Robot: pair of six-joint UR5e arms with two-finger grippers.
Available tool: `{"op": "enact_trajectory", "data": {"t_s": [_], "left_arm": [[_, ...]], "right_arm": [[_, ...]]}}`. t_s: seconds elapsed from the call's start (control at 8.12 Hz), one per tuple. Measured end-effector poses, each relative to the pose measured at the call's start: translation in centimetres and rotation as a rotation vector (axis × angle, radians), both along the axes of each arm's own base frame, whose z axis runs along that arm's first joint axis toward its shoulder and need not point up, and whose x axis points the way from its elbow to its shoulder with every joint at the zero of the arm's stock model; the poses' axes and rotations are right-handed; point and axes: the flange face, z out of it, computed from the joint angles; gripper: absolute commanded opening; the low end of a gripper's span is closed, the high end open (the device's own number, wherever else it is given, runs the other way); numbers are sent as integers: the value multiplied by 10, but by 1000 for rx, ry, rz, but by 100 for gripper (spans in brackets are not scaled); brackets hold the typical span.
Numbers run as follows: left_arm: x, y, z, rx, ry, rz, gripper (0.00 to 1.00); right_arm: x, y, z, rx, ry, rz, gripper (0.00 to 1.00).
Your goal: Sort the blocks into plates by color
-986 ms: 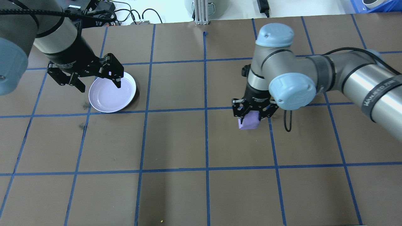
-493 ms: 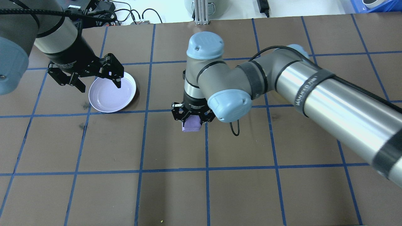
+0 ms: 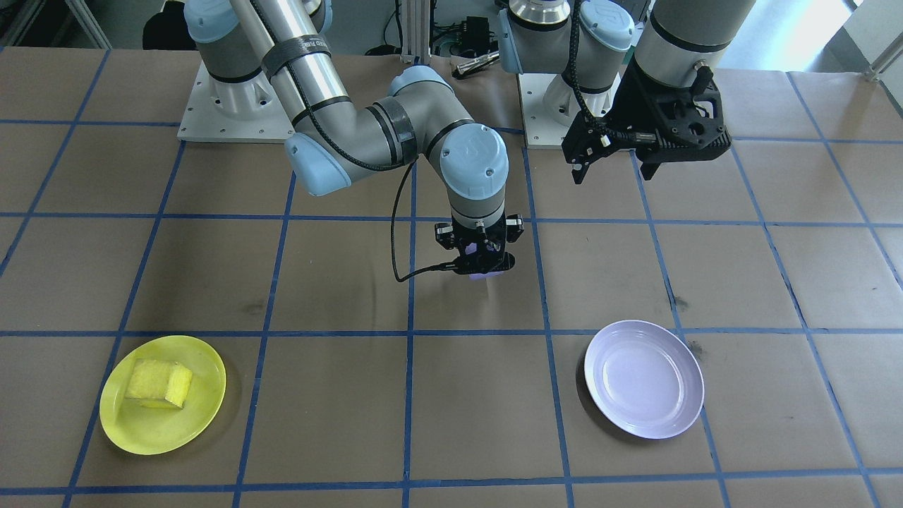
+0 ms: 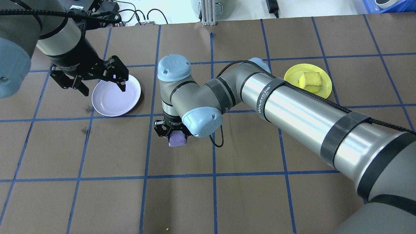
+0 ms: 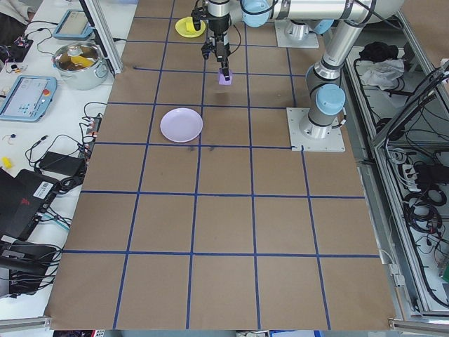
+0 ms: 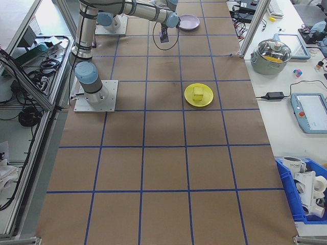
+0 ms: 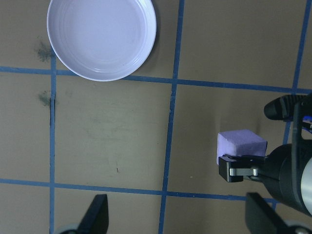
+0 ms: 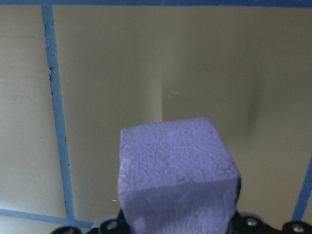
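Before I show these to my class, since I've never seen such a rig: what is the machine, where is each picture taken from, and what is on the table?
Two robot arms stand at a brown table marked with blue tape squares. Each arm ends in a two-finger pincer.

Views: one from behind and above the robot, one facing it, one from each table end, and one from each wrist.

The right pincer is shut on the purple block, carrying it above the table. The left pincer hangs open over the lavender plate, which holds nothing.

The yellow block already lies in the yellow plate. The sorting is half done.
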Motion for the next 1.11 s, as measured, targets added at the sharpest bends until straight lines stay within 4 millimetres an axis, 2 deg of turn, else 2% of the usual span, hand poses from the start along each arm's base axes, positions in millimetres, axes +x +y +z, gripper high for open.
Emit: {"op": "enact_trajectory", "data": {"t_s": [0.25, 0.37, 0.49, 0.62, 0.74, 0.86, 0.99, 1.11], "left_arm": [[0, 0, 0, 2, -4, 0, 100], [0, 1, 1, 1, -5, 0, 100], [0, 2, 1, 1, -6, 0, 100], [-1, 0, -2, 6, -4, 5, 100], [-3, -3, -7, 14, 2, 20, 100], [-10, -5, -12, 24, 5, 50, 100], [-23, -6, -19, 35, 4, 77, 100], [-38, -8, -29, 54, 2, 117, 100]], "right_arm": [[-5, -3, -1, -22, 42, 11, 100], [-15, -8, 5, -29, 56, 4, 100], [-36, -19, 18, -25, 64, 1, 100], [-69, -35, 39, -24, 61, -8, 100], [-114, -51, 65, -18, 57, -16, 100], [-164, -63, 89, -1, 64, -29, 100], [-225, -67, 112, 36, 109, -31, 100], [-280, -63, 139, 61, 149, -28, 100]]}}
